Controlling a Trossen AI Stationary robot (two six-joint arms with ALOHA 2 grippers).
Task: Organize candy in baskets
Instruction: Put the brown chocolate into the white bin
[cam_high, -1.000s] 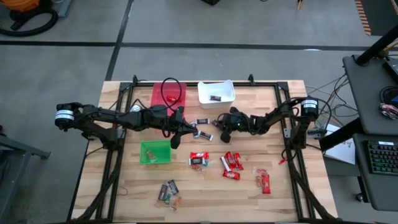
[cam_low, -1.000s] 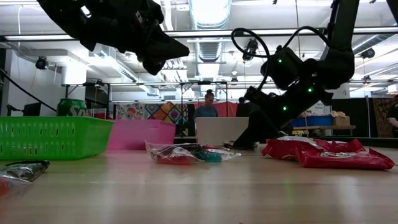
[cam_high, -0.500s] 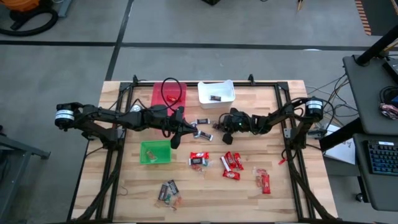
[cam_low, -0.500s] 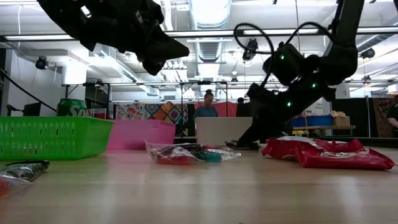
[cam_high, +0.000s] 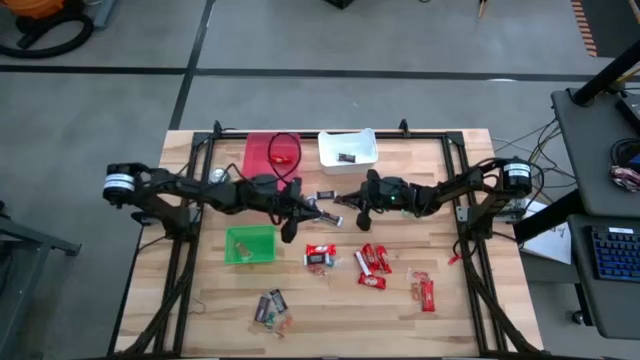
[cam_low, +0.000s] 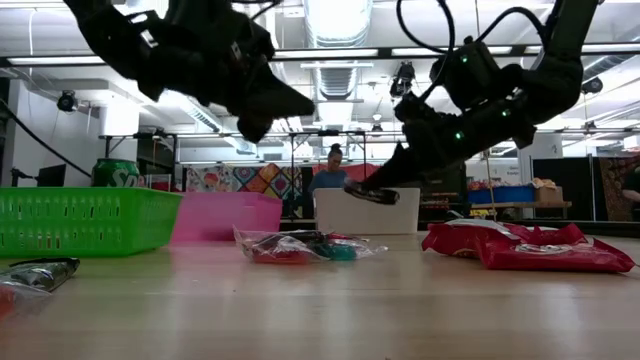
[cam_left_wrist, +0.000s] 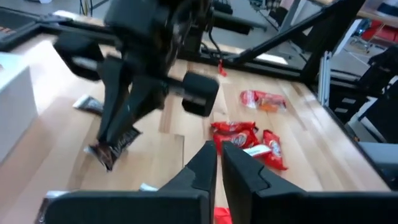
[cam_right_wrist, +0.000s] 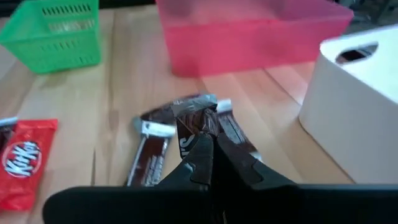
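My right gripper (cam_high: 352, 201) hangs over the table's middle, just near of the white basket (cam_high: 347, 148), shut on a dark mini bar (cam_low: 372, 193). My left gripper (cam_high: 291, 232) hovers shut, touching nothing, between the green basket (cam_high: 250, 243) and the loose candy. The red basket (cam_high: 272, 152) stands left of the white one. Three more dark bars (cam_high: 322, 205) lie flat below the right gripper. Red-wrapped bars (cam_high: 372, 262) and a mixed piece (cam_high: 320, 257) lie nearer the near edge. My right gripper pinches the dark mini bar between its two fingertips at the wrapper's upper end (cam_right_wrist: 198, 117), coming from above on a slant. The bar is lifted clear of the table and sticks out below the fingertips, tilted (cam_low: 372, 193).
More red bars (cam_high: 425, 290) lie toward the near right, and dark bars (cam_high: 270, 305) lie near the near edge. A green soda can (cam_low: 115, 172) stands behind the green basket. The black frame rails (cam_high: 190, 250) run along both sides of the table.
My right gripper has risen from the table with the dark mini bar, which now hangs clear of the wood; it was down at the table a second ago. My left arm has shifted a little toward the table's right, its gripper still shut.
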